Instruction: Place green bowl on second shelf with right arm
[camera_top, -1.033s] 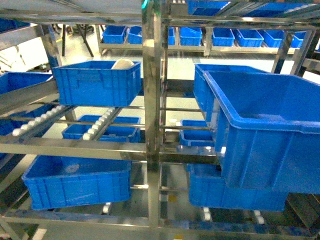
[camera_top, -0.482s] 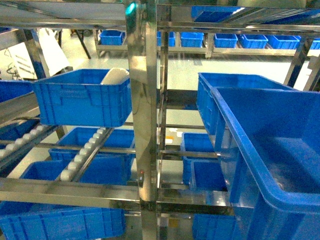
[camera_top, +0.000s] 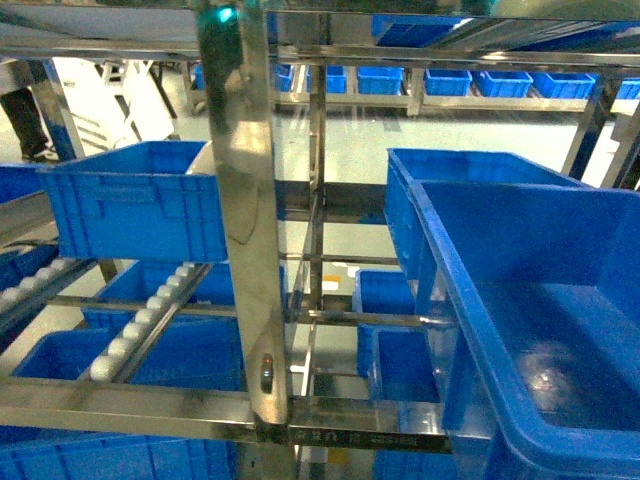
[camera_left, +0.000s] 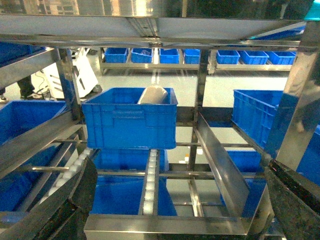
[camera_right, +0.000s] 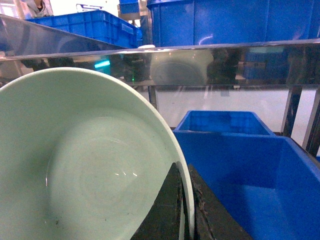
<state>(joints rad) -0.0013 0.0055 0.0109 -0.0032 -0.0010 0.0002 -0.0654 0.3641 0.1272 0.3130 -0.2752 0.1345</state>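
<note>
Right gripper (camera_right: 184, 212): dark fingers pinch the rim of the green bowl (camera_right: 85, 165), carried in front of a steel rail.
Left gripper (camera_left: 175, 220): fingers spread, holding nothing.
Change: in the head view the upright (camera_top: 245, 250) sits further left and the right crate (camera_top: 540, 300) looms larger than a second ago; the base has closed in.
Second shelf (camera_top: 130, 405): near; placing not yet done.

Only the hands show. The left hand (camera_left: 175, 210) has two broad black fingers (camera_left: 75, 200) with a rough, matte, slightly speckled surface (edges curved, dull). The right hand (camera_right: 186, 210) shows two dark, flat, grainy-faced black fingers (camera_right: 212, 215).
</note>
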